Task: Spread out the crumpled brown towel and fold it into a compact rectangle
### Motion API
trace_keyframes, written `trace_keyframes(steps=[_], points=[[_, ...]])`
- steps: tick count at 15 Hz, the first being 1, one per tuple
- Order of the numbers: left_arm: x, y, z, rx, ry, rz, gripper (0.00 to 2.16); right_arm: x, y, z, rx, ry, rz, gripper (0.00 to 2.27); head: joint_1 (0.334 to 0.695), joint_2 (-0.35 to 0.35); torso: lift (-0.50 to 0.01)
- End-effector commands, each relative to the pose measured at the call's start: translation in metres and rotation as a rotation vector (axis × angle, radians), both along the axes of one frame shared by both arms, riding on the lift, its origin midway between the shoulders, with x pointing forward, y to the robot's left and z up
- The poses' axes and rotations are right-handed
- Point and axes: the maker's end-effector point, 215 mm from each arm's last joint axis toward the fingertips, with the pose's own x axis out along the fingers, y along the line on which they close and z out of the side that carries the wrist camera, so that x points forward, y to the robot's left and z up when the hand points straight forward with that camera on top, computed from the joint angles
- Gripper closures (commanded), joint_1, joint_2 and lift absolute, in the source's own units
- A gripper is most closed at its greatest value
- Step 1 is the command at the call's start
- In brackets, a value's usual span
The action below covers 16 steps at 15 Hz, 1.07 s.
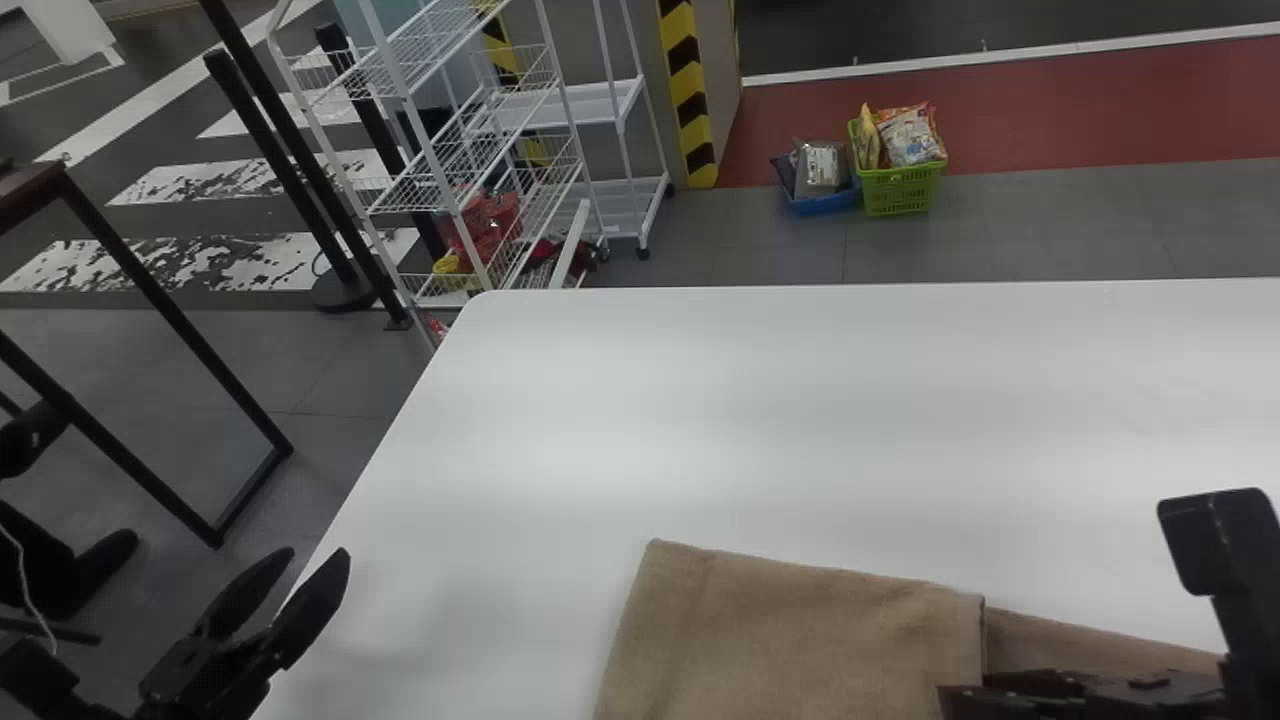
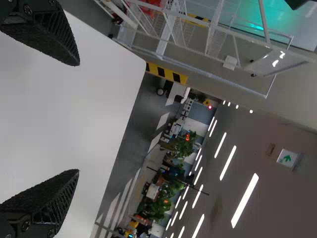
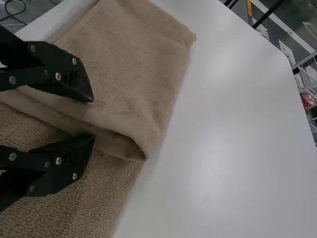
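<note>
The brown towel [image 1: 800, 640] lies on the white desk [image 1: 700, 420], from the bottom centre of the head view toward its lower right corner. Part of it is doubled over, and the edge of that fold crosses a flatter layer that runs on to the right; the right wrist view shows the fold's end gaping a little beside the ribbed lower layer. The right gripper [image 1: 965, 700] is over the towel at the lower right, its fingers apart with a modest gap, the fold's edge running between them; whether they touch the cloth I cannot tell. The left gripper [image 1: 318, 553] is at the lower left by the desk's edge, fingers wide and holding nothing. On the floor beyond, a green basket [image 1: 900, 190] stands right of top centre, and a white wire rack [image 1: 440, 150] at the upper left.
</note>
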Motion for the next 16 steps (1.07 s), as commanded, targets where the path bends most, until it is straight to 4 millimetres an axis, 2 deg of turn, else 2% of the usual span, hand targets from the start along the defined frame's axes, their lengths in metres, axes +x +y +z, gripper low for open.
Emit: trace_keyframes(steps=[1,3,5,6,12,16], points=[[0.000,-0.001,0.000,0.000,-0.001,-0.002,0.03,0.004,0.000,-0.001,-0.001,0.000,-0.002,0.77,0.695,0.350,-0.127],[0.000,0.000,-0.001,-0.002,0.000,-0.002,0.03,0.009,-0.003,-0.002,-0.009,-0.001,-0.014,0.76,0.695,0.350,-0.127],[0.000,-0.001,-0.001,-0.002,0.001,-0.002,0.03,0.023,-0.014,-0.006,-0.037,-0.006,-0.043,0.40,0.695,0.350,-0.127],[0.001,-0.002,0.000,0.000,-0.001,-0.004,0.03,0.025,-0.016,-0.006,-0.040,-0.003,-0.049,0.32,0.695,0.350,-0.127],[-0.001,0.001,0.000,0.007,-0.005,0.004,0.03,0.012,-0.009,-0.002,-0.017,0.056,-0.044,0.30,0.695,0.350,-0.127],[0.000,0.001,-0.001,0.004,-0.003,0.002,0.03,0.020,-0.009,0.004,-0.022,0.041,-0.045,0.30,0.695,0.350,-0.127]])
